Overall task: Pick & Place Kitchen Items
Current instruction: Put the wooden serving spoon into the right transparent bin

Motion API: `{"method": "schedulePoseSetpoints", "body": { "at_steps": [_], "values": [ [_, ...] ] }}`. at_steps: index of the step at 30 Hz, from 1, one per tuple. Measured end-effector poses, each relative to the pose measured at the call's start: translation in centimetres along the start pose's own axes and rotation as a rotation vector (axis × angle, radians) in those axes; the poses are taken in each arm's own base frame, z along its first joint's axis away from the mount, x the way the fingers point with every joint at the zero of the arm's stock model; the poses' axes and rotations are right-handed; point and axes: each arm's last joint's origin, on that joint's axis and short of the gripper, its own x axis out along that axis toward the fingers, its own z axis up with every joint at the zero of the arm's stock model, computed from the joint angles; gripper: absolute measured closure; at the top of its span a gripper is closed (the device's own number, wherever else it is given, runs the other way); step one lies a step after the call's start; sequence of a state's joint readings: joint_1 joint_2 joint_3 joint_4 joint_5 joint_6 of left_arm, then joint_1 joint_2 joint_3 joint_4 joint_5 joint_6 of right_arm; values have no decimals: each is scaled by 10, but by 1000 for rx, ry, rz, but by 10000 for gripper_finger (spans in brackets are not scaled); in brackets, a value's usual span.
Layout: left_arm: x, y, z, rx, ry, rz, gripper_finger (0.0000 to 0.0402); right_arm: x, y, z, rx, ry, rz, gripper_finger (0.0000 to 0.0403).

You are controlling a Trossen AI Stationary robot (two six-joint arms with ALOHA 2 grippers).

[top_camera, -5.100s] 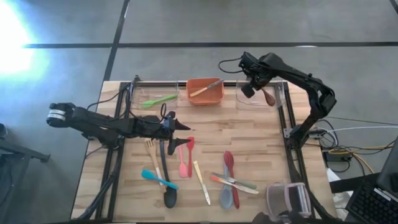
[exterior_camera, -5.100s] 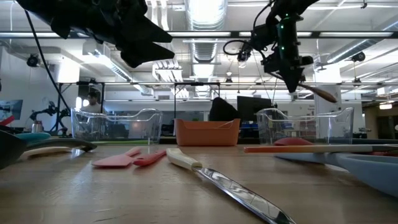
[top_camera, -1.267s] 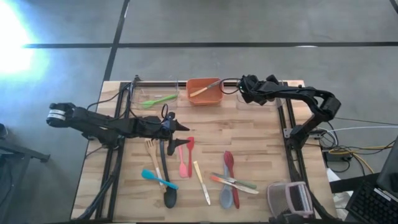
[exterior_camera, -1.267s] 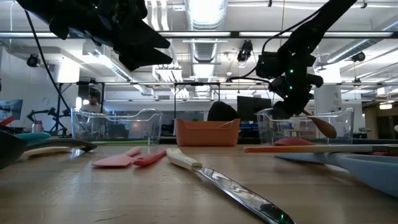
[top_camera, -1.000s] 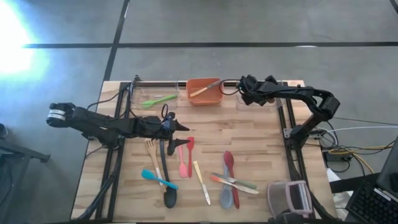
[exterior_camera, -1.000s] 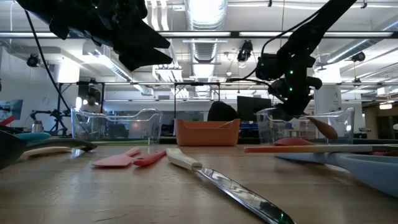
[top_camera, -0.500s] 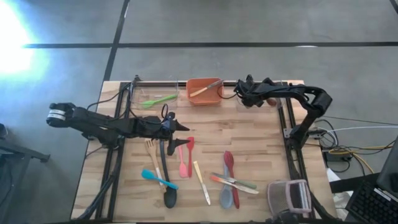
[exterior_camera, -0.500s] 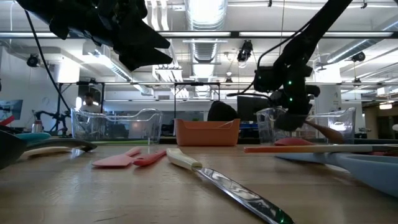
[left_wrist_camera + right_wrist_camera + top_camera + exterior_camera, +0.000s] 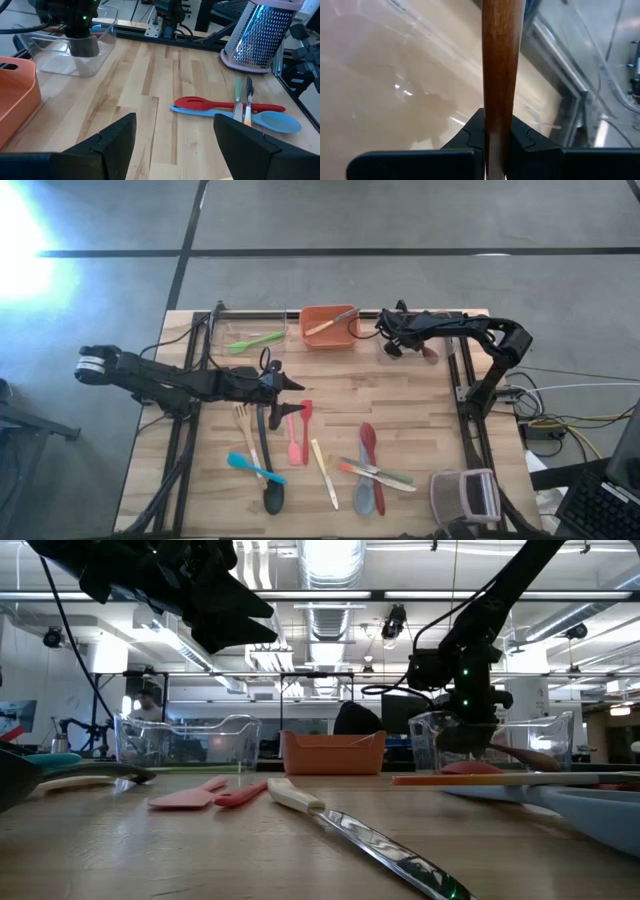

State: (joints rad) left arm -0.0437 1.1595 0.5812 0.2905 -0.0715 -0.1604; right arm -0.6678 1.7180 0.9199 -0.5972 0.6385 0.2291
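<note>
Utensils (image 9: 300,442) scattered across wooden table (image 9: 410,400).

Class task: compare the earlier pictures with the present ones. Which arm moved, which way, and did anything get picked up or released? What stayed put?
The right gripper came down from above the table's far right corner into the clear bin. It is still shut on the brown wooden spoon; nothing was let go. The left gripper stayed open over the table, and the loose utensils lie unmoved.
</note>
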Motion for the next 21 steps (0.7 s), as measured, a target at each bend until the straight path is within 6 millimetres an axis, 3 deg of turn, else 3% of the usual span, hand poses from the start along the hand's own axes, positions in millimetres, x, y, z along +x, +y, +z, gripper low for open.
{"method": "schedulePoseSetpoints", "body": {
  "at_steps": [21],
  "values": [
    [0, 0, 0, -2, 0, -1, 133, 2, -1, 0, -16, 26, 74, 381]
  ]
}}
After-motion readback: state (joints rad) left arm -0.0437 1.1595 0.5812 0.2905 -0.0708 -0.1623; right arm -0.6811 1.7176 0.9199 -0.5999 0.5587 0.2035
